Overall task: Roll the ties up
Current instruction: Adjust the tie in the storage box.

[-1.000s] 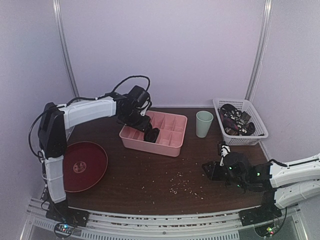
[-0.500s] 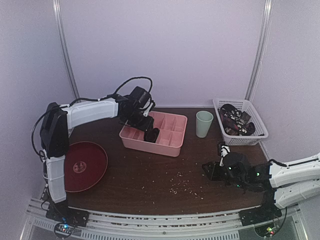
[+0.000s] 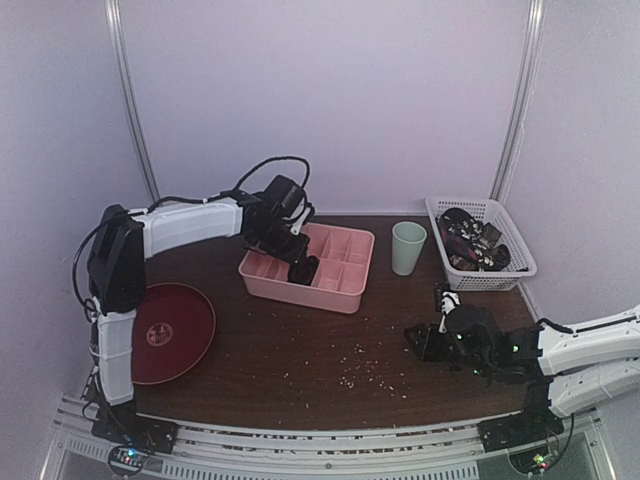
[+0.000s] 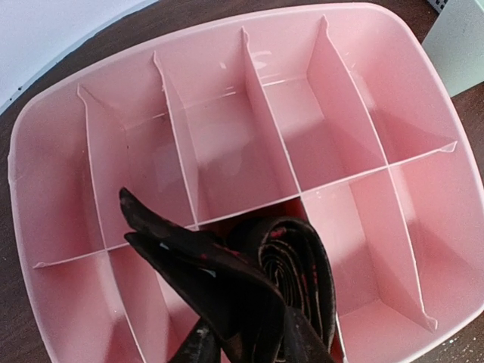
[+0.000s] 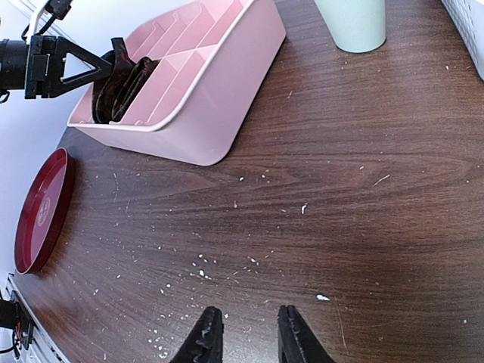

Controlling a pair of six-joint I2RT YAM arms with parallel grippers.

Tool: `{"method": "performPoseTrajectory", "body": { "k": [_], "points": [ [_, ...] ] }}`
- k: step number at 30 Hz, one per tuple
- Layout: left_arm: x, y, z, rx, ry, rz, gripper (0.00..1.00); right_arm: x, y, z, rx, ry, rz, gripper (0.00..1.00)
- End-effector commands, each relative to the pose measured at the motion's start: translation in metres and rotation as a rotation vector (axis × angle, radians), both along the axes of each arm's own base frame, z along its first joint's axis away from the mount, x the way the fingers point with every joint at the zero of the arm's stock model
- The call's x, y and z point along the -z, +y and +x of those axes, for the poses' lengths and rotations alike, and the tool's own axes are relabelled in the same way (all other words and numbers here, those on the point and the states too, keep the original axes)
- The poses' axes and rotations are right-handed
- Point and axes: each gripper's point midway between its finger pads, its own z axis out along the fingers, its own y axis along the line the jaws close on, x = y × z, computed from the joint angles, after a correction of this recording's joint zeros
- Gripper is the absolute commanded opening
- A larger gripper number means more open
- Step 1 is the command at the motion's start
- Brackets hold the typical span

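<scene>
The step in hand looks like stowing 1 rolled tie: the coiled tie (image 4: 295, 265), dark with reddish flecks, stands on edge in a compartment of the pink divided box (image 4: 227, 151), in the row facing the near edge of the table and roughly midway along it. The left gripper (image 4: 127, 218) reaches down into that same compartment, just beside the coil. Its 2 fingers lie close together, but dark fabric and dark fingers merge, so I cannot tell whether they pinch the tie or have let it go. The right gripper (image 5: 243, 333) hovers low over the table near the right edge, fingers slightly spread with nothing between them. More ties (image 3: 470, 243) lie heaped in the white basket (image 3: 497, 278) at the far right corner, beside a green cup (image 3: 408, 247). A red plate (image 3: 165, 330) sits at the left. The next move probably calls for leaving the coil without tugging it loose, lifting straight up clear of the dividers, then fetching another tie from the basket.
</scene>
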Motion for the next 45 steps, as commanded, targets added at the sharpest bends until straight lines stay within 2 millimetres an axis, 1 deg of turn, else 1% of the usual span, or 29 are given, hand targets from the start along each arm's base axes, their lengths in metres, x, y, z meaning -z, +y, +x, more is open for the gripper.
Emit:
{"method": "performPoseTrajectory", "body": {
  "k": [1, 5, 9, 11, 17, 25, 29, 34, 35, 37, 41, 42, 44, 45],
  "points": [
    [-0.003, -0.012, 0.010, 0.023, -0.024, -0.033, 0.29, -0.007, 0.002, 0.005, 0.012, -0.023, 0.005, 0.27],
    [0.000, -0.014, 0.012, 0.033, -0.023, -0.029, 0.18, -0.006, 0.003, 0.006, 0.012, -0.021, 0.004, 0.27],
    [0.001, -0.010, 0.017, 0.017, -0.043, -0.002, 0.06, -0.005, 0.003, 0.005, 0.009, -0.019, 0.001, 0.27],
    [0.003, -0.008, 0.019, 0.014, -0.050, 0.013, 0.03, -0.005, 0.003, 0.006, 0.012, -0.020, 0.002, 0.27],
    [0.016, -0.002, 0.022, -0.006, -0.049, 0.061, 0.01, -0.004, 0.002, 0.006, 0.013, -0.020, -0.003, 0.27],
    [0.021, 0.016, 0.026, -0.061, -0.076, 0.140, 0.01, -0.001, 0.004, 0.007, 0.014, -0.018, -0.005, 0.27],
    [0.023, 0.014, 0.024, -0.045, -0.076, 0.139, 0.01, 0.000, 0.005, 0.007, 0.011, -0.015, -0.008, 0.27],
    [0.030, 0.007, 0.018, -0.022, -0.062, 0.113, 0.04, 0.003, 0.006, 0.007, 0.011, -0.010, -0.013, 0.27],
    [0.028, 0.006, 0.018, -0.022, -0.064, 0.111, 0.05, 0.003, 0.006, 0.007, 0.010, -0.010, -0.015, 0.27],
    [0.018, 0.007, 0.019, -0.039, -0.084, 0.103, 0.08, 0.003, 0.006, 0.007, 0.011, -0.009, -0.016, 0.27],
    [-0.017, 0.002, 0.023, -0.045, -0.143, 0.039, 0.16, -0.001, 0.006, 0.008, 0.012, -0.016, -0.009, 0.27],
    [-0.025, 0.001, 0.023, -0.043, -0.155, 0.020, 0.19, -0.001, 0.007, 0.008, 0.010, -0.017, -0.010, 0.27],
    [-0.040, -0.002, 0.023, -0.041, -0.177, -0.014, 0.30, -0.002, 0.007, 0.008, 0.008, -0.015, -0.014, 0.27],
    [-0.047, -0.001, 0.024, -0.046, -0.187, -0.025, 0.34, -0.003, 0.007, 0.008, 0.009, -0.013, -0.014, 0.27]
  ]
}}
